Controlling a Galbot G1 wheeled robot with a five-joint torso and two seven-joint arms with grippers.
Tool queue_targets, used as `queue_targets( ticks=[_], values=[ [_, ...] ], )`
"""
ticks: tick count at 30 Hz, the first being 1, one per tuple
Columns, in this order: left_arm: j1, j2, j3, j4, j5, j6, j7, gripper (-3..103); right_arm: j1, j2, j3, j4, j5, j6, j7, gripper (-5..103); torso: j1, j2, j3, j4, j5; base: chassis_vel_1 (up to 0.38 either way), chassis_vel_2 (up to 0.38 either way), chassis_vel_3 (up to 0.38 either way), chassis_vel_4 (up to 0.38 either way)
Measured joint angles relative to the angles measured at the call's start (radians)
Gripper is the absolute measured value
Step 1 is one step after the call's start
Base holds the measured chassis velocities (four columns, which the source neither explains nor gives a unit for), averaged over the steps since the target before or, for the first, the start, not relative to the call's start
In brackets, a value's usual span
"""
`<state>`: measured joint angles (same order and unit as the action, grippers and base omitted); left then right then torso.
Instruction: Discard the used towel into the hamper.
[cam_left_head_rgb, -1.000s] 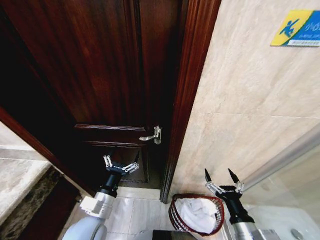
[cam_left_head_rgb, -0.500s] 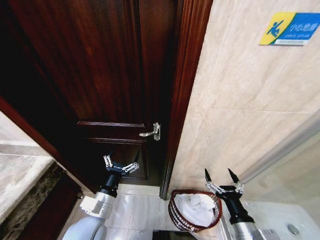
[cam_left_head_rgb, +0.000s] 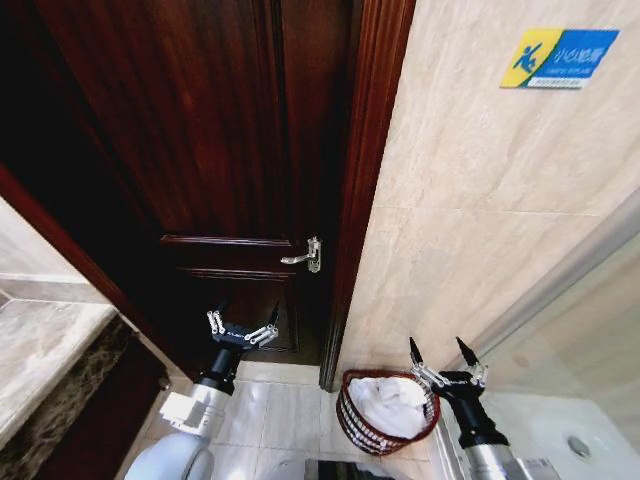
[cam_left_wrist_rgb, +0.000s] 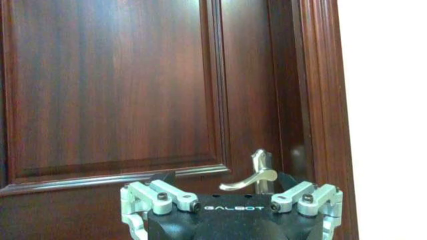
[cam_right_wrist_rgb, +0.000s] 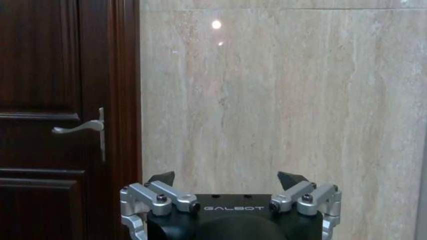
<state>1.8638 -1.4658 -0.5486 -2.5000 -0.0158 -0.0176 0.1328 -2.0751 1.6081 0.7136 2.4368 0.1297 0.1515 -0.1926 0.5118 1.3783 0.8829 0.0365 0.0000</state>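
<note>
While both arms hang idle, the scene reads:
Hamper: small round reddish-brown open-weave basket (cam_left_head_rgb: 388, 412) on the floor, just left of the right fingers, with a crumpled white towel (cam_left_head_rgb: 384, 394) lying inside.
Right gripper (cam_left_head_rgb: 443, 349): fingers spread, empty.
Left gripper (cam_left_head_rgb: 243, 316): fingers spread, empty, facing the dark wooden door (cam_left_head_rgb: 200, 160).
Floor: pale glossy tiles (cam_left_head_rgb: 270, 420).
Room: beige marble wall (cam_left_head_rgb: 480, 200), silver lever handle (cam_left_head_rgb: 305, 256) above the left fingers.

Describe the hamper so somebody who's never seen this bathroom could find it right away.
Start at the dark wooden door and follow its frame down to the tiled floor, where the beige stone wall begins. The hamper stands there at the foot of the wall, beside the right hand. It is a small round reddish-brown open-weave basket, with a white towel inside.
</note>
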Motion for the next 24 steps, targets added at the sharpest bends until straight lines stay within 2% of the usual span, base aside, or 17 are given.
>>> queue_targets(
  ticks=[24],
  values=[
    [0.000, 0.000, 0.000, 0.000, 0.000, 0.000, 0.000, 100, 0.000, 0.000, 0.000, 0.000, 0.000, 0.000, 0.000, 100, 0.000, 0.000, 0.000, 0.0000, 0.0000, 0.083, -0.080, -0.081, 0.076]
  ],
)
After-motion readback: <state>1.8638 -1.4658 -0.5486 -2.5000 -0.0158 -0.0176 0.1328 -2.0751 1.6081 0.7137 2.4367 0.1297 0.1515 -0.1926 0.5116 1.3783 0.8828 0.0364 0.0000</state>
